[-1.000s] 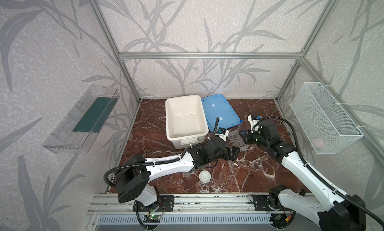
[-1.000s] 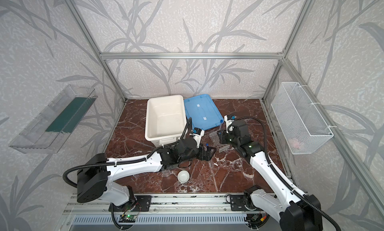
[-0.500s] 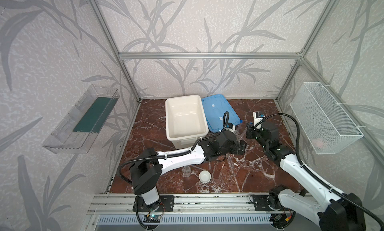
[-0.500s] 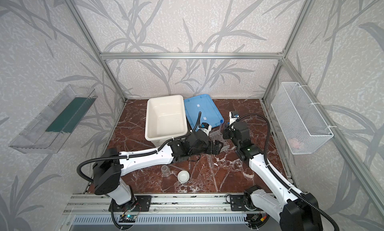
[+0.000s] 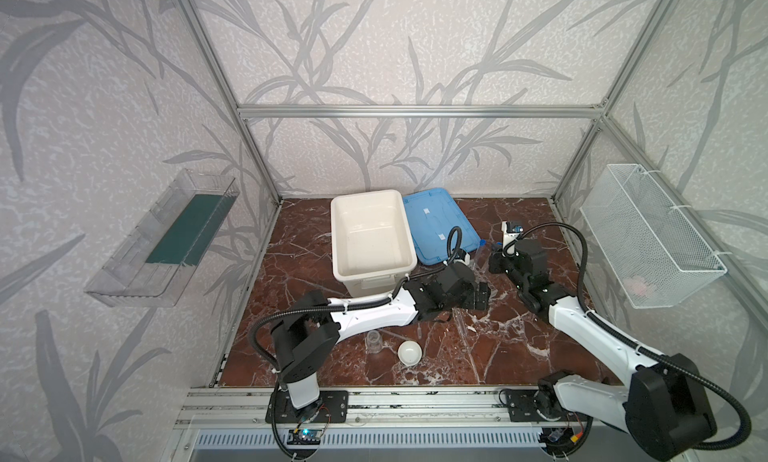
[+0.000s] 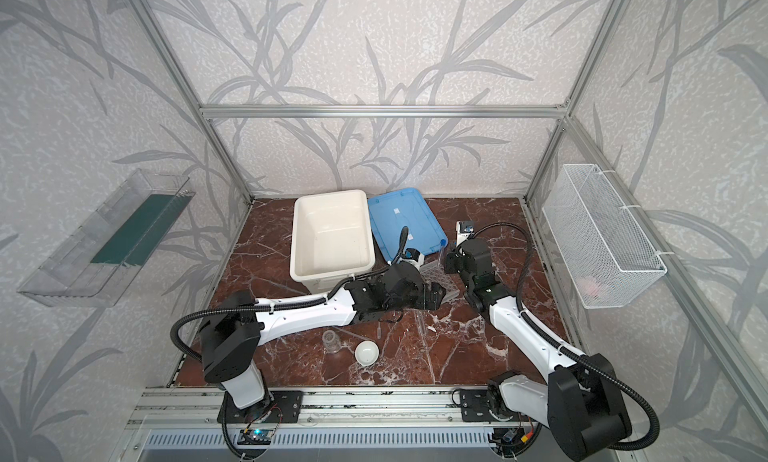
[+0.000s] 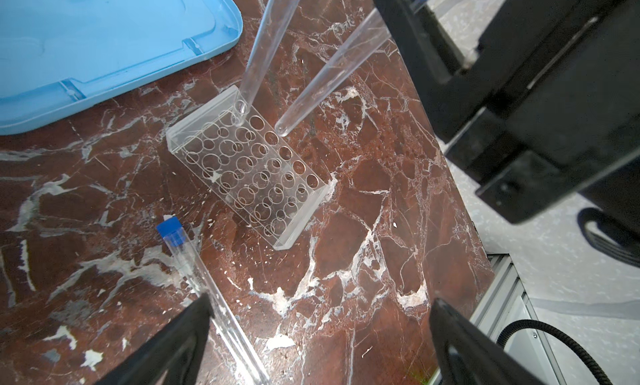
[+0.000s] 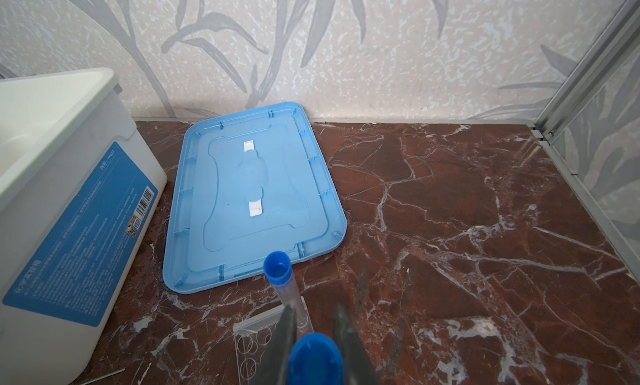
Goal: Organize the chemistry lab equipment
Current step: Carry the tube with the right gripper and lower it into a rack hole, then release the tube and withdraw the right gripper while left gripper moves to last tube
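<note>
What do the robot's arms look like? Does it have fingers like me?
The left arm and right arm have smooth white shells with chunky black joints. A ribbed black cable runs along each one. The left gripper and right gripper each have just two thin, dark, pointed fingers, not a hand.

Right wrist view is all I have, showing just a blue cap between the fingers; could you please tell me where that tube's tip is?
Observer: In the left wrist view the held tube is tilted, its tip hanging at the rack's edge row, apparently not yet in a hole.
Operator: Thanks; does any tube lie loose?
Observer: Yes, a third tube lies flat on the table, apart from the rack.
Operator: Is the left gripper holding it?
Observer: No, the left gripper stands open, gripping nothing; that tube lies close by one finger.
</note>
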Available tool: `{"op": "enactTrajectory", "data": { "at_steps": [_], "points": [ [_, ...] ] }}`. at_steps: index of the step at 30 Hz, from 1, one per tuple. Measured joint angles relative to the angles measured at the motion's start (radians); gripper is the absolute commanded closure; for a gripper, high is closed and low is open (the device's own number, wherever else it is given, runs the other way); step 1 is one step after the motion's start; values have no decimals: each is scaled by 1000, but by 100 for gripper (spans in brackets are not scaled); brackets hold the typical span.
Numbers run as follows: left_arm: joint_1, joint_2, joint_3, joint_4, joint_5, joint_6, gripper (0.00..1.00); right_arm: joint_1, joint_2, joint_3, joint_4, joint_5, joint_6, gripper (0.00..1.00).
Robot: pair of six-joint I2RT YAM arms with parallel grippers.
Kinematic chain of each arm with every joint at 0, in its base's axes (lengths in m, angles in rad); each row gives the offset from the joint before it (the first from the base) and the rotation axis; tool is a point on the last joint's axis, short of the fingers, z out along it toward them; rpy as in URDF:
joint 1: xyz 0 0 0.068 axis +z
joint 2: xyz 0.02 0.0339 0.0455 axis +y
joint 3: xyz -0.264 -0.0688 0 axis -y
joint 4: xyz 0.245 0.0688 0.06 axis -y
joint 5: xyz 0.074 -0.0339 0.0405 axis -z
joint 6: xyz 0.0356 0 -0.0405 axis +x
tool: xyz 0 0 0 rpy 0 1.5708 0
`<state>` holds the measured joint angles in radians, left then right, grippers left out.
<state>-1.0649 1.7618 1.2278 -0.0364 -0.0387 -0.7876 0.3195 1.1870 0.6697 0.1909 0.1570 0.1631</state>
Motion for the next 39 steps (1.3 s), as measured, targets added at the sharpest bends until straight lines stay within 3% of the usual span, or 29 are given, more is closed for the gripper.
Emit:
{"op": "enactTrajectory", "data": {
  "at_steps": [22,29,35,39],
  "points": [
    [0,8,0,7,-13,-26,1,-1,85,-14,36,0,13,80],
    [0,8,-6,6,-20,-29,1,-1,108,-19,34,1,27,75],
    [0,8,-8,0,-37,-35,1,-1,79,-32,11,13,44,52],
    [-3,6,-8,-34,-76,-43,2,-2,-2,-33,-42,23,61,23]
  ]
}}
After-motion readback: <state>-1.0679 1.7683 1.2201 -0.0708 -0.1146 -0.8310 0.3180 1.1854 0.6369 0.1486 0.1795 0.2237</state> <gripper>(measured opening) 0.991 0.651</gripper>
